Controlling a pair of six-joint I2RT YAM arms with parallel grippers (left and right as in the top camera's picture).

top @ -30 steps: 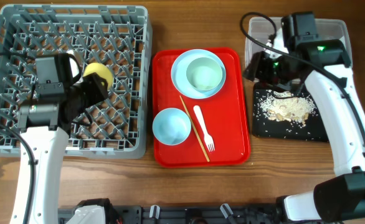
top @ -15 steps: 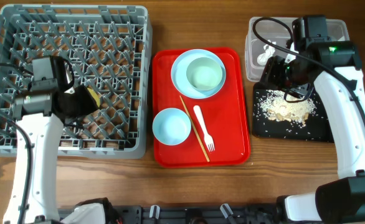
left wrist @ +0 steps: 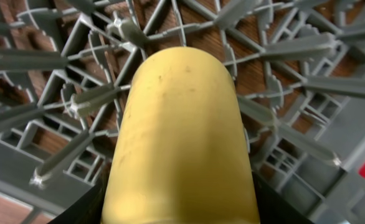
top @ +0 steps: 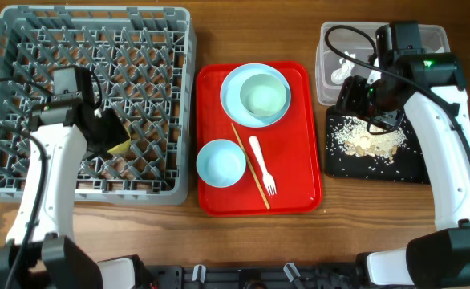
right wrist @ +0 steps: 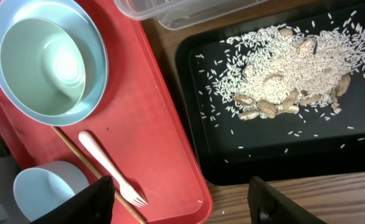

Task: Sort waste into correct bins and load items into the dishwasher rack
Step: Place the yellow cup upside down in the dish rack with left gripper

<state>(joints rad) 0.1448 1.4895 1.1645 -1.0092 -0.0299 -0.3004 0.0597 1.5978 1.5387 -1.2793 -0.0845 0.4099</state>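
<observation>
My left gripper [top: 107, 132] is shut on the small yellow cup [top: 121, 138], held low among the pegs of the grey dishwasher rack [top: 26, 24]; the cup [left wrist: 179, 124] fills the left wrist view. My right gripper [top: 355, 95] is open and empty above the near edge of the clear tub [top: 331, 40] and the black tray [top: 411, 168]. Rice leftovers [right wrist: 288, 68] lie in the black tray. A white scrap [top: 341, 68] lies in the tub. The red wrapper is out of view.
The red serving tray [top: 299, 185] holds the pale blue plate [top: 228, 90] with a bowl [top: 263, 95] in it, a second bowl [top: 220, 162], the white fork [top: 262, 164] and the chopstick [top: 249, 164]. Bare wood lies along the front edge.
My left gripper has swung left and down, bringing the yellow cup low between the rack pegs. My right gripper moved a little to the right a second ago, then stayed still.
</observation>
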